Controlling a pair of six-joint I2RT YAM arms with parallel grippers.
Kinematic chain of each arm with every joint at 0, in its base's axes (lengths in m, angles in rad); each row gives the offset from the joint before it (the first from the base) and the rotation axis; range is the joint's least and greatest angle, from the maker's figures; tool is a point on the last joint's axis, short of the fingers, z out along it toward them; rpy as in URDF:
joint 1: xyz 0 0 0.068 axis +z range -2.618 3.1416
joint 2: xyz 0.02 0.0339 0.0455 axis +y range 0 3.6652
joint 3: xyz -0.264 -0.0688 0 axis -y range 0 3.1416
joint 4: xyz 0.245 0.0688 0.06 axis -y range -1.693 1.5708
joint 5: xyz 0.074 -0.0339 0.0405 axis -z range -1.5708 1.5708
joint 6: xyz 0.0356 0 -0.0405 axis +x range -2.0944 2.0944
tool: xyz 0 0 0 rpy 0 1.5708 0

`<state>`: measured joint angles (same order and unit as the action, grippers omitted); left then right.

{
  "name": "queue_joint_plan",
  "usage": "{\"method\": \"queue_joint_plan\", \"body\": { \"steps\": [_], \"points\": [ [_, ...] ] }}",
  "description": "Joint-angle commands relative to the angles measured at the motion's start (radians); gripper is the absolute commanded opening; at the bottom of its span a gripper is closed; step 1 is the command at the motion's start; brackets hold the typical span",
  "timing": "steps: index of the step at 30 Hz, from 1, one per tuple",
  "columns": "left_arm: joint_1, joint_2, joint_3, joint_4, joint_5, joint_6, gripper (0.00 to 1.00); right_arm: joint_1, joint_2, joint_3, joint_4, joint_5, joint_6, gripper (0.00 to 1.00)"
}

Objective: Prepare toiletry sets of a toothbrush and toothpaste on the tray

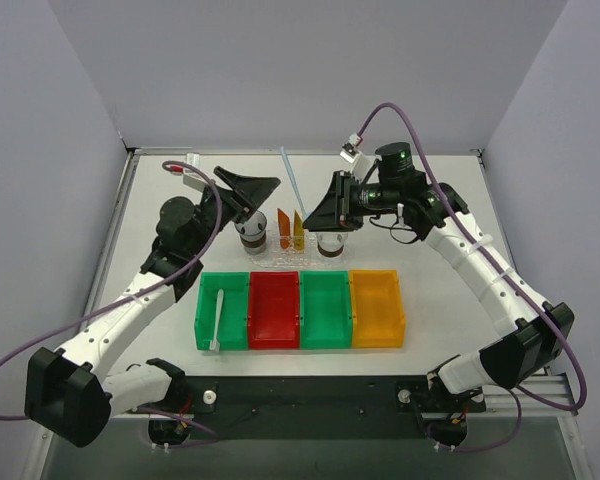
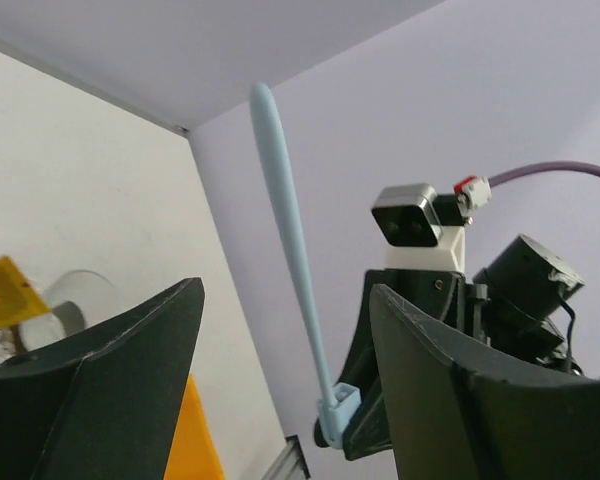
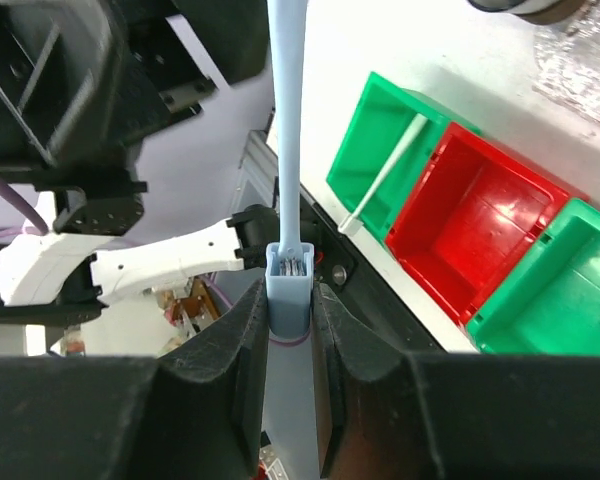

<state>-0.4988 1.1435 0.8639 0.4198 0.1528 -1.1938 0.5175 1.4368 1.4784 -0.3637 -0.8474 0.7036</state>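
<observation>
Jaws of the right gripper clamp the pale blue toothbrush by its head, handle running straight out from them, over the tray's far side; the left gripper, beside the tray, stands open.

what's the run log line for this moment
right hand shut on blue toothbrush | left hand open | white toothbrush in left green bin | tubes on tray

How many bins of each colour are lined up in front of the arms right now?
Green bins: 2
Red bin: 1
Orange bin: 1
Total: 4
</observation>
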Motion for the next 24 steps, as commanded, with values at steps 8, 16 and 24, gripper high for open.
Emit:
{"method": "queue_joint_plan", "body": {
  "steps": [8,16,24],
  "points": [
    [0.293,-0.102,0.155,-0.596,0.166,0.517,0.79,-0.002,0.004,0.126,-0.394,0.200,-0.093,0.00],
    [0.229,-0.027,0.280,-0.772,0.027,0.905,0.87,0.058,0.092,0.278,-0.677,0.372,-0.153,0.00],
    [0.213,-0.004,0.222,-0.731,0.057,0.890,0.89,0.133,0.220,0.445,-0.888,0.515,-0.174,0.00]
  ]
}}
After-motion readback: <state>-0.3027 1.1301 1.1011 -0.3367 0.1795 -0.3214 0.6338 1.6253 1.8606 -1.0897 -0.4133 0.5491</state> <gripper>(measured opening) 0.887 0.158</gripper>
